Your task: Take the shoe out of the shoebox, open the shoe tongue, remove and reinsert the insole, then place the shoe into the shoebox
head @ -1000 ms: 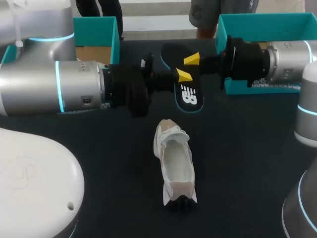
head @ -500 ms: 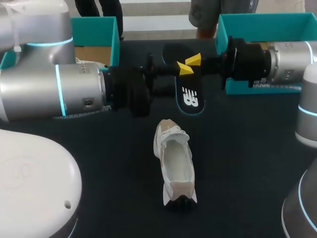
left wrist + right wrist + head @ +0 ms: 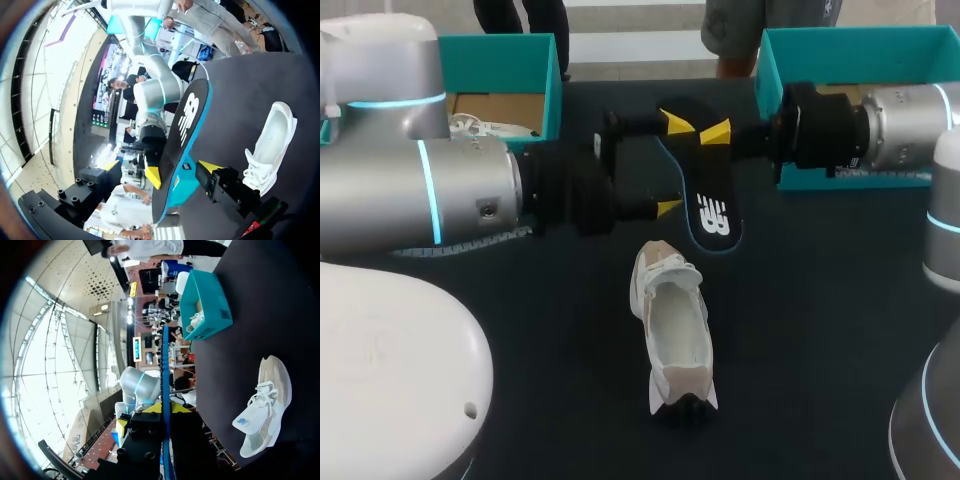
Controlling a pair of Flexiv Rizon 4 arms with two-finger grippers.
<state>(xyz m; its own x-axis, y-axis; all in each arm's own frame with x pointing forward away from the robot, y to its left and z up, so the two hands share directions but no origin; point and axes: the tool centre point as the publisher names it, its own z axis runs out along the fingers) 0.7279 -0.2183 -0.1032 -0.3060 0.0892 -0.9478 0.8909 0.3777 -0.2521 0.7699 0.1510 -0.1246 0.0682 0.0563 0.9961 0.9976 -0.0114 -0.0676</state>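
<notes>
— So, where's the insole rn?
— Clamped in my right end effector, yellow tips on its two flat faces, gripped near one end. It's up off the desk. Long axis runs from that grip down twd the laced end of the shoe.
— And the left?
— Left end effector is spread wide, one finger either side of the insole's edges. No two-sided contact I can see, so released, holding nothing.
— Shoe?
— On the desk, below both end effectors and back twd me, mouth up, roughly in line w/ the insole. Left's lower finger looks nearest it. Prob a handover before sliding it in.
</notes>
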